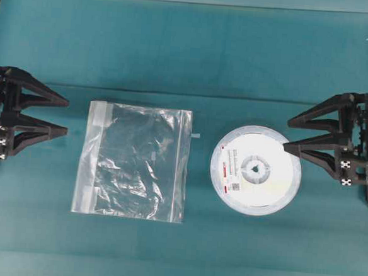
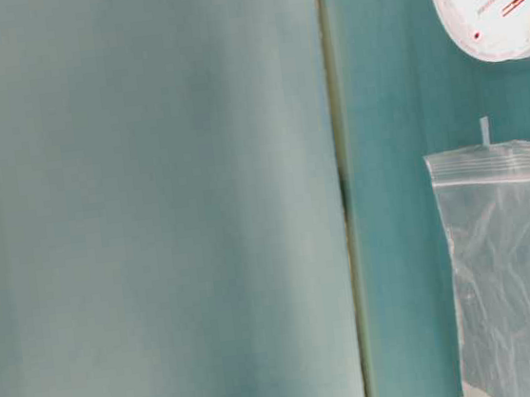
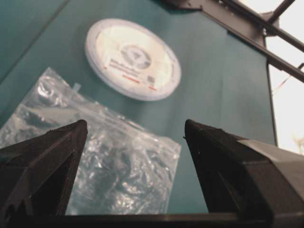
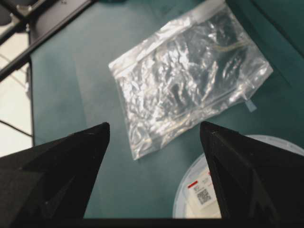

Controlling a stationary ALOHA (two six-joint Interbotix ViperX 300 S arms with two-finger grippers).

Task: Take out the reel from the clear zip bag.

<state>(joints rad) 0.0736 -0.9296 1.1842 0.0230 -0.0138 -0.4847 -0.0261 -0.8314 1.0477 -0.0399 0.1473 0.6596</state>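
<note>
Reel [image 1: 255, 171] flat on table, right of clear zip bag [image 1: 133, 161], apart from it, apparently outside | left gripper [image 1: 67, 115] spread wide, empty | right gripper [image 1: 286, 134] spread wide, empty, near reel's right edge

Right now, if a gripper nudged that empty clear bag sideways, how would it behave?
The clear zip bag looks crinkled and thin, so it would probably buckle or fold rather than slide as one stiff sheet. It lies flat and seems empty, the reel lying apart beside it, so it is likely very light and could skid easily. Its glossy film may be slippery to pinch.
</note>
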